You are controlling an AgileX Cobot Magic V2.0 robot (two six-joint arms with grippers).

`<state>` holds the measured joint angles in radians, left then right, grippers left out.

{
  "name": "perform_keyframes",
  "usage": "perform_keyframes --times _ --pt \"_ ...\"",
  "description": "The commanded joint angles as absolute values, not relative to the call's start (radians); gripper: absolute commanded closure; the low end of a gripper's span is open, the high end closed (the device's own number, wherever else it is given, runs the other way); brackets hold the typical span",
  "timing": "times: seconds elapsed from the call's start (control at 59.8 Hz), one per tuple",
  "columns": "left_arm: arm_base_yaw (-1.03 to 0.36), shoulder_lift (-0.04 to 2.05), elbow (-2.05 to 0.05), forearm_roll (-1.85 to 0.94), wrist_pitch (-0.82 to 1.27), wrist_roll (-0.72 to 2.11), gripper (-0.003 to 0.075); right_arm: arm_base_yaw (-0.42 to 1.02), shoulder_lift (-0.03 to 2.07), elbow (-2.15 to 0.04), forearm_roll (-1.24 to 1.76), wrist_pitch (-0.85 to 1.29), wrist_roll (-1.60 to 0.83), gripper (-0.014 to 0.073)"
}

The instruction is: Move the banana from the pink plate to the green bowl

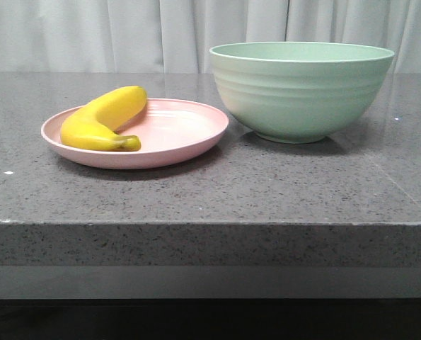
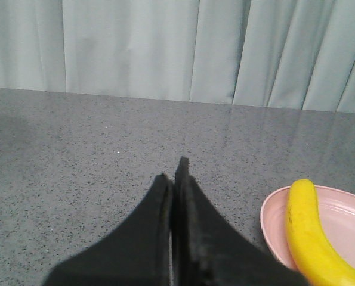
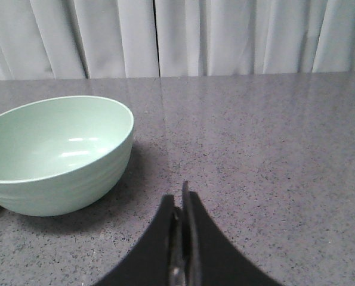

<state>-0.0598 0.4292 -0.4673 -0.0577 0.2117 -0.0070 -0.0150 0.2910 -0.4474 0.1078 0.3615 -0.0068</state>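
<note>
The yellow banana (image 1: 102, 120) lies on the left part of the pink plate (image 1: 182, 134), its dark stem tip toward the front. The green bowl (image 1: 301, 88) stands empty just right of the plate. Neither gripper shows in the front view. In the left wrist view my left gripper (image 2: 173, 173) is shut and empty above the counter, with the banana (image 2: 308, 232) and the plate (image 2: 344, 220) off to one side. In the right wrist view my right gripper (image 3: 181, 199) is shut and empty, apart from the bowl (image 3: 55, 155).
Plate and bowl rest on a grey speckled stone counter (image 1: 267, 191) whose front edge runs across the lower front view. Pale curtains (image 1: 125, 35) hang behind the counter's far edge.
</note>
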Motion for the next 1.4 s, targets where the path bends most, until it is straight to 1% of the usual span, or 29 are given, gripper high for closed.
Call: perform_keyframes --times 0.0,0.05,0.117,0.134,0.15,0.167,0.184,0.201,0.234,0.251,0.267,0.284,0.301,0.334,0.384,0.418,0.518,0.602,0.819,0.903,0.969,1.103,1.387 --pt "-0.057 0.444 -0.506 -0.058 0.139 -0.015 0.0718 -0.017 0.311 -0.486 0.098 0.296 -0.015 0.0657" --pt "-0.057 0.444 -0.506 -0.058 0.139 -0.015 0.0659 -0.017 0.311 -0.486 0.098 0.294 -0.015 0.0635" --pt "-0.057 0.444 -0.506 -0.058 0.141 -0.015 0.0507 -0.017 0.311 -0.486 0.098 0.291 -0.015 0.0544" --pt "-0.057 0.444 -0.506 -0.058 0.141 -0.015 0.0451 -0.017 0.311 -0.486 0.098 0.291 -0.015 0.0503" --pt "-0.057 0.444 -0.506 -0.058 0.141 -0.015 0.0412 -0.017 0.311 -0.486 0.098 0.29 -0.015 0.0473" --pt "-0.057 0.444 -0.506 -0.058 0.141 -0.015 0.0351 -0.017 0.311 -0.486 0.098 0.29 -0.015 0.0422" --pt "-0.057 0.444 -0.506 -0.058 0.141 -0.015 0.0313 -0.017 0.311 -0.486 0.098 0.29 -0.015 0.0386" --pt "-0.057 0.444 -0.506 -0.058 0.141 -0.015 0.026 -0.017 0.311 -0.486 0.098 0.289 -0.015 0.033" --pt "-0.057 0.444 -0.506 -0.058 0.141 -0.015 0.0186 -0.017 0.311 -0.486 0.098 0.289 -0.015 0.0252" --pt "-0.057 0.444 -0.506 -0.058 0.141 -0.015 0.0163 -0.017 0.311 -0.486 0.098 0.289 -0.015 0.0197" --pt "-0.057 0.444 -0.506 -0.058 0.139 -0.015 0.0137 -0.017 0.311 -0.486 0.098 0.289 -0.015 0.0163" --pt "-0.057 0.444 -0.506 -0.058 0.139 -0.015 0.0125 -0.017 0.311 -0.486 0.098 0.288 -0.015 0.0116" --pt "-0.057 0.444 -0.506 -0.064 0.139 -0.015 0.0113 -0.017 0.311 -0.486 0.098 0.288 -0.015 0.0089" --pt "-0.057 0.444 -0.506 -0.074 0.139 -0.015 0.011 -0.017 0.311 -0.486 0.098 0.288 -0.015 0.0032" --pt "-0.057 0.446 -0.506 -0.084 0.141 -0.015 0.0117 -0.017 0.311 -0.486 0.098 0.286 -0.015 -0.0018" --pt "-0.059 0.453 -0.509 -0.089 0.146 -0.015 0.0122 -0.017 0.311 -0.486 0.098 0.283 -0.015 -0.0034" --pt "-0.066 0.507 -0.556 -0.096 0.214 -0.015 0.0122 -0.017 0.311 -0.486 0.098 0.276 -0.015 -0.003" --pt "-0.097 0.589 -0.629 -0.099 0.293 -0.015 0.0122 -0.017 0.311 -0.486 0.098 0.273 -0.015 -0.003" --pt "-0.248 0.881 -0.882 -0.109 0.568 -0.015 0.0122 -0.017 0.311 -0.486 0.098 0.273 -0.015 -0.003" --pt "-0.308 1.004 -0.975 -0.109 0.636 -0.018 0.0122 -0.017 0.311 -0.486 0.098 0.273 -0.015 -0.003" --pt "-0.351 1.085 -1.033 -0.111 0.654 -0.026 0.0122 -0.017 0.311 -0.486 0.098 0.273 -0.015 -0.003" --pt "-0.392 1.214 -1.123 -0.128 0.679 -0.045 0.0123 -0.017 0.311 -0.486 0.098 0.272 -0.015 -0.003" --pt "-0.472 1.427 -1.22 -0.135 0.698 -0.045 0.0123 -0.017 0.311 -0.486 0.098 0.266 -0.015 -0.003"
